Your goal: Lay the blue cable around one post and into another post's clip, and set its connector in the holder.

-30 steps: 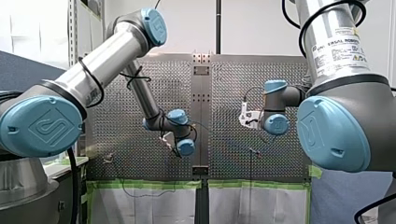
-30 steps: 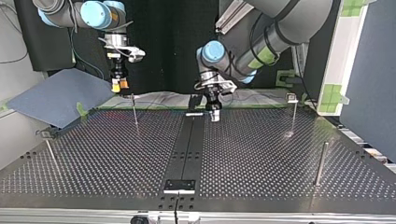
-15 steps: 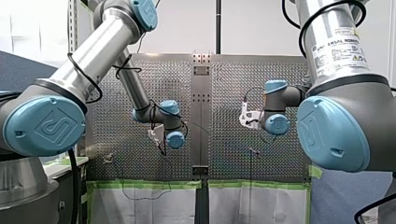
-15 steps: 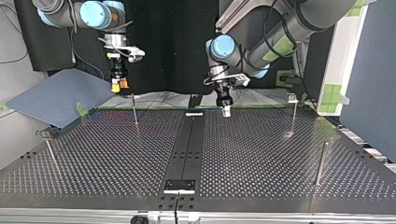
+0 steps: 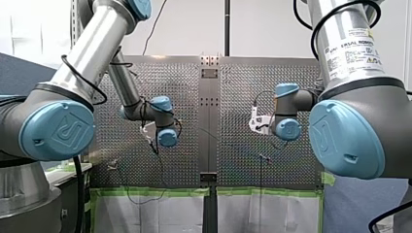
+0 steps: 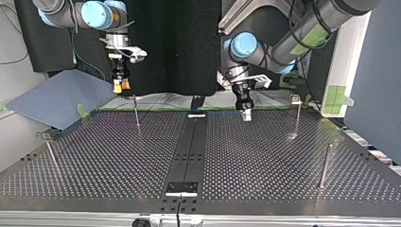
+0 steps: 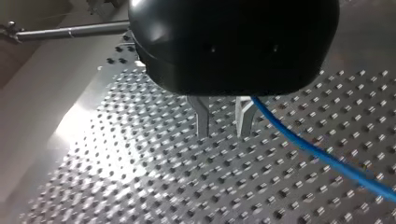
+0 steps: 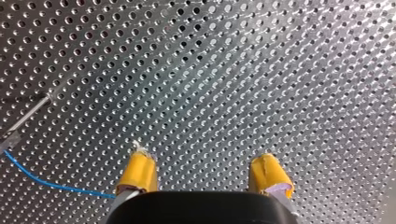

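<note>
Blue cable (image 7: 327, 161) in my left gripper (image 7: 223, 134) (between the bases of its fingers)

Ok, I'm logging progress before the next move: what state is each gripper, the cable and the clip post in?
my left gripper, open, the blue cable between its metal fingers, near their bases.
my right gripper, open, nothing between its yellow pads.
blue cable, runs from inside my left gripper, between its fingers.
clip post, upright; its clip too small to read.
</note>
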Controlling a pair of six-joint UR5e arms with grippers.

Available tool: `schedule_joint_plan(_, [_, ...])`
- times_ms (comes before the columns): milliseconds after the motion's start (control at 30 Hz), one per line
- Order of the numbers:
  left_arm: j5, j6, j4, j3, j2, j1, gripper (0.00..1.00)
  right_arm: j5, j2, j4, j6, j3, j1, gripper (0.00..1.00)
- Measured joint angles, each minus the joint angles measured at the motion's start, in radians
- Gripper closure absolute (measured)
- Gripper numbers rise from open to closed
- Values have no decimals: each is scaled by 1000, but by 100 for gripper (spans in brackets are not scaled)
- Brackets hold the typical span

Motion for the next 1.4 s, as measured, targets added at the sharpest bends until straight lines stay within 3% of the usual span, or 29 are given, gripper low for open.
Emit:
schedule_joint_plan(267, [70, 11, 5, -73, 66, 74, 65, 0, 0, 5, 0, 0, 0, 0])
schedule_joint_plan(533, [113, 18, -1, -151, 75, 131, 63, 0, 0, 4, 0, 0, 0, 0])
schedule_joint_plan(700, [152, 43, -30, -172, 75, 125, 63, 0, 0, 3, 0, 0, 0, 0])
schedule_joint_plan(1000, [226, 102, -103, -119, 75, 92, 63, 0, 0, 3, 0, 0, 0, 0])
schedule_joint_plan(1400, [332, 84, -209, -86, 76, 94, 63, 0, 0, 0, 0, 0, 0, 0])
